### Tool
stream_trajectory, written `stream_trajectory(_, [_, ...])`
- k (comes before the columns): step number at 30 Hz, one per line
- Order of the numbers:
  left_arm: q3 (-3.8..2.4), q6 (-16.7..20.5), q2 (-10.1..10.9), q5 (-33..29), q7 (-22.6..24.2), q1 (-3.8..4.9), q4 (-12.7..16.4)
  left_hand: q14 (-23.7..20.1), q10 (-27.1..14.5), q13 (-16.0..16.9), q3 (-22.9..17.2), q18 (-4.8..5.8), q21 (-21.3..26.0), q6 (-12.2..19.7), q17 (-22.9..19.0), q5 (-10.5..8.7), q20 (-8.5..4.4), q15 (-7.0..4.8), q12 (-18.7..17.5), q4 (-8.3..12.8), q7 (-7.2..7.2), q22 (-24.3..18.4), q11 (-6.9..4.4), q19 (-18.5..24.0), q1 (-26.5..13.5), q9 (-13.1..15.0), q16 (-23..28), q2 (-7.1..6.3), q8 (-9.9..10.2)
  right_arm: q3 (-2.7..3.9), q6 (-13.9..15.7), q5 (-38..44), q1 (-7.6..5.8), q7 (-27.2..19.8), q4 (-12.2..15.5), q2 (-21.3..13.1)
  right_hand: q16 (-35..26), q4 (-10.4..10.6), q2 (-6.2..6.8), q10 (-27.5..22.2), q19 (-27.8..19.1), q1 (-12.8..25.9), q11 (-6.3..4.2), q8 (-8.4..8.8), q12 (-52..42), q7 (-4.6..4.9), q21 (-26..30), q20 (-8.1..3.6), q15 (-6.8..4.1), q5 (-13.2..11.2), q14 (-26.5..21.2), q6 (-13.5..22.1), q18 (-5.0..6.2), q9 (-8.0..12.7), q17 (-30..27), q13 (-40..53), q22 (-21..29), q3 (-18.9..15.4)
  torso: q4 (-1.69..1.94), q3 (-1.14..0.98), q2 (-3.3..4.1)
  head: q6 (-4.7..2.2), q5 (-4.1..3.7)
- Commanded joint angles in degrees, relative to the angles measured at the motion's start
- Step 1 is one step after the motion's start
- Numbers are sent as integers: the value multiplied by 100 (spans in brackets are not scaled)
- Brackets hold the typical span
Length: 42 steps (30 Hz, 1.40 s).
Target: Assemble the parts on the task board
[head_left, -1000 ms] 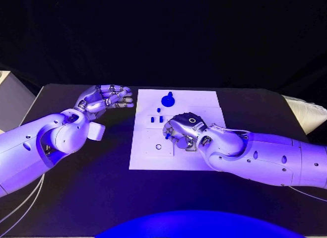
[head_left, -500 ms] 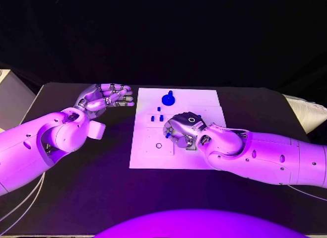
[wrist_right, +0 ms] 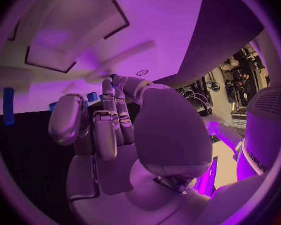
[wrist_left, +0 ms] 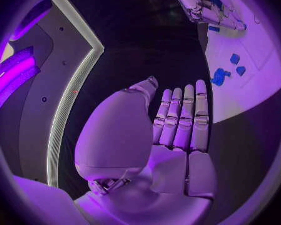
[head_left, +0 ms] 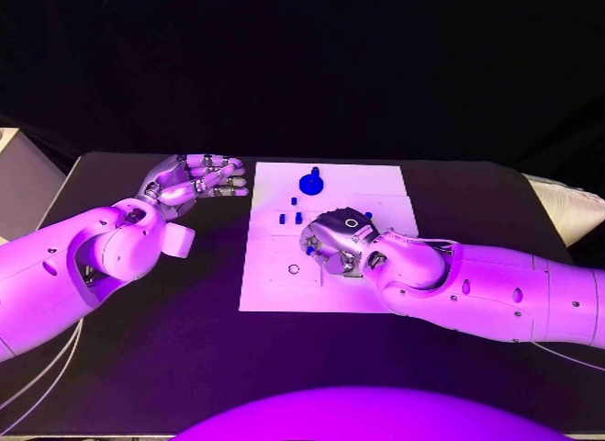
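On the black table (head_left: 143, 367), the flat white rectangular task board (head_left: 382, 179) lies in the middle, well within reach of both arms. The right silver hand (head_left: 335, 241) sits low over the board's centre, palm down, fingers curled toward the surface; whether it holds a part cannot be told, since the wrist view shows its fingers drawn in but nothing plainly between them. The left silver hand (head_left: 196, 184) hovers just beside the board's left edge, off the plate, holding nothing; the left wrist view shows its fingers (wrist_left: 184, 115) straight and side by side.

Parts noted: a large round blue knobbed piece (head_left: 310, 184) stands near the board's far edge, and small blue block pieces (head_left: 290, 220) lie just left of the right hand. A small ring-shaped opening (head_left: 293, 271) on the near left of the board appears unfilled.

Assessment: the assembly looks early to mid-way. Several small pieces sit loose on the plate, and at least one seat is open. Work under the right hand is hidden, so its completion cannot be confirmed. Remaining: seating the loose blue pieces.
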<state>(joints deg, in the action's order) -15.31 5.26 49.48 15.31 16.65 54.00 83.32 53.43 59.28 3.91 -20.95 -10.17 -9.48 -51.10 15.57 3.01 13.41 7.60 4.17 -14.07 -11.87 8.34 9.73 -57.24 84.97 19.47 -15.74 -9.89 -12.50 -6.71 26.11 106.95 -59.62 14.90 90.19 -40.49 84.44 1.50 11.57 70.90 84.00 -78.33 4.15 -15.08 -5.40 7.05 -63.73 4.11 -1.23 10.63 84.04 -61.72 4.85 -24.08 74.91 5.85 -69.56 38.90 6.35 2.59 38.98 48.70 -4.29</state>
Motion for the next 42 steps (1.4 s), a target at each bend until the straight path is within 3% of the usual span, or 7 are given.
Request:
stream_trajectory(1, [-4,-78,-14,-35,25,-4,11,-30,-24,0,33,-30,40,3,-7,-14,11,23,-31,-5,-21,-11,8,-41,61,-7,44,7,21,-24,-154,49,24,-68,-12,22,-7,27,79,42,77,187,-32,65,104,57,52,0,18,26,391,97,42,19,566,-47,26,-44,-3,4,-1,11,5])
stream_trajectory(5, [-4,-85,-17,-35,17,-4,3,-33,-27,0,34,-30,43,3,-8,-14,12,24,-32,-5,-21,-14,9,-41,62,-8,50,7,22,-34,-149,14,26,-104,-23,21,-46,124,319,-246,47,397,34,255,197,68,165,49,75,-51,374,359,59,92,502,-134,102,-171,-1,1,-5,18,-1])
stream_trajectory(11, [-4,-89,-17,-35,9,-4,-5,-39,-33,-1,38,-29,51,4,-9,-14,14,27,-35,-5,-23,-20,10,-41,63,-11,62,8,24,-39,-140,3,27,-73,-32,10,-161,163,439,-655,-20,409,85,424,189,67,453,92,120,-121,325,552,113,165,326,-201,308,-381,-3,3,-4,28,0])
stream_trajectory(25, [-4,-110,-23,-35,-17,-4,-22,-42,-40,-1,41,-29,60,6,-9,-14,16,29,-37,-4,-24,-28,12,-41,66,-14,75,9,26,-41,-60,44,27,110,-42,-9,-209,178,407,-879,-28,288,120,573,143,103,586,121,142,-35,309,694,132,242,255,-210,402,-624,-1,-2,0,21,-4])
stream_trajectory(34, [-4,-128,-26,-35,-36,-4,-26,-43,-42,-1,42,-29,63,7,-9,-14,17,29,-37,-4,-24,-30,13,-41,67,-15,78,9,28,-40,253,61,27,201,-15,-38,-244,229,336,-1180,-22,110,172,820,123,150,687,154,182,113,298,978,142,404,200,-216,473,-937,1,-3,0,-22,-39])
stream_trajectory(42, [-4,-136,-33,-35,-39,-5,-35,-44,-46,-1,45,-29,68,9,-9,-14,18,31,-39,-4,-25,-34,14,-41,68,-17,85,9,30,-21,416,51,27,220,30,-111,-254,264,295,-1320,-17,22,197,874,125,187,723,169,201,152,294,1009,145,466,181,-218,498,-1115,-4,-4,-5,-60,-57])
